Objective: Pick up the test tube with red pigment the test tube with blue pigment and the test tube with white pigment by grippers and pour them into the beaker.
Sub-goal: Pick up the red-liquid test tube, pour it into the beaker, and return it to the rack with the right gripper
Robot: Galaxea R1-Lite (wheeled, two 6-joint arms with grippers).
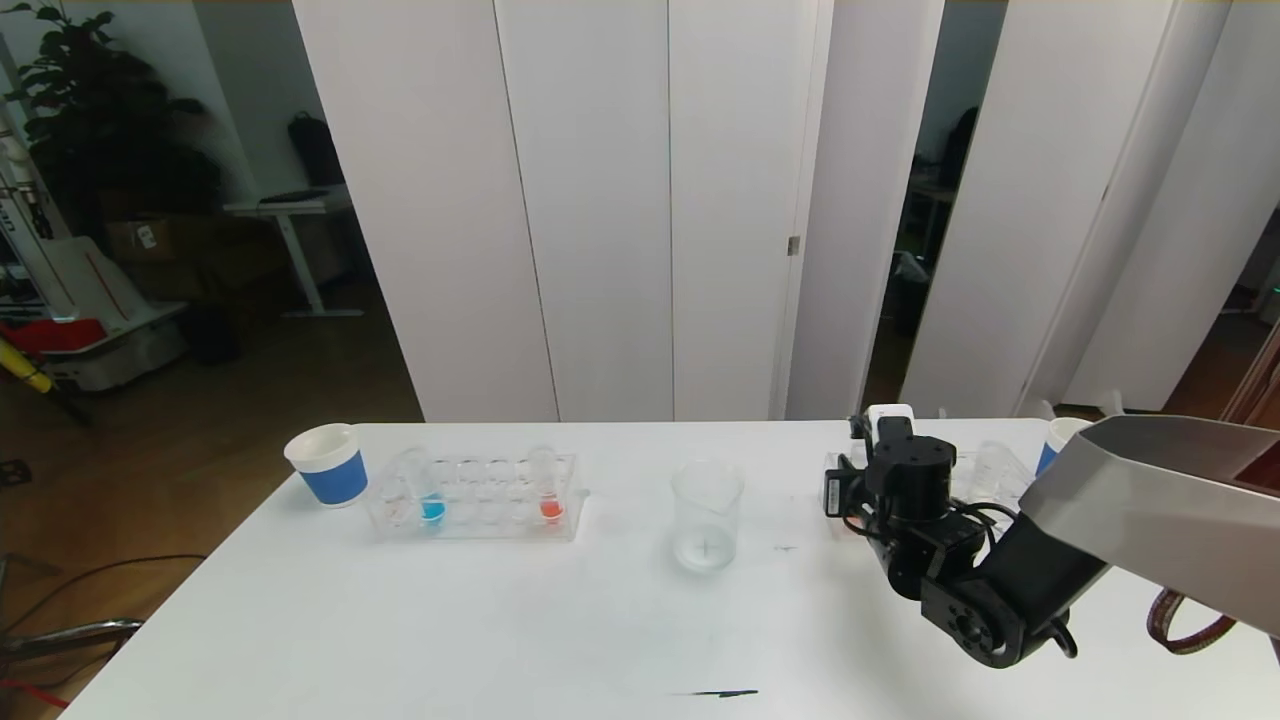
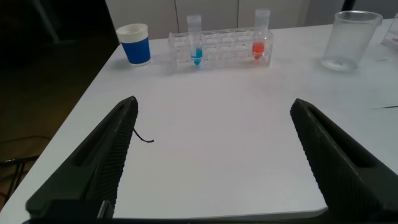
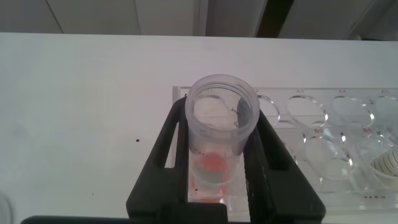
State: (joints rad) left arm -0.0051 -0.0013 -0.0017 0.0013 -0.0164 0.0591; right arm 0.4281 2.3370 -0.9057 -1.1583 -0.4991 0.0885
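In the right wrist view my right gripper [image 3: 221,124] is shut on the test tube with red pigment [image 3: 219,146], which stands upright in a corner hole of a clear rack [image 3: 336,137]. In the head view that arm's wrist [image 1: 905,480] covers the tube at the table's right. The beaker [image 1: 707,515] stands mid-table, left of that arm. The test tube with blue pigment [image 1: 432,490] and another red-filled tube [image 1: 548,485] stand in a second clear rack [image 1: 475,525] at the left. My left gripper [image 2: 214,104] hangs open over bare table, well short of that rack. The test tube with white pigment is hidden.
A white paper cup with a blue band [image 1: 328,465] stands left of the left rack. Another such cup [image 1: 1055,440] sits behind the right arm. The right rack [image 1: 995,475] lies partly behind the arm. A dark mark [image 1: 715,692] lies near the table's front edge.
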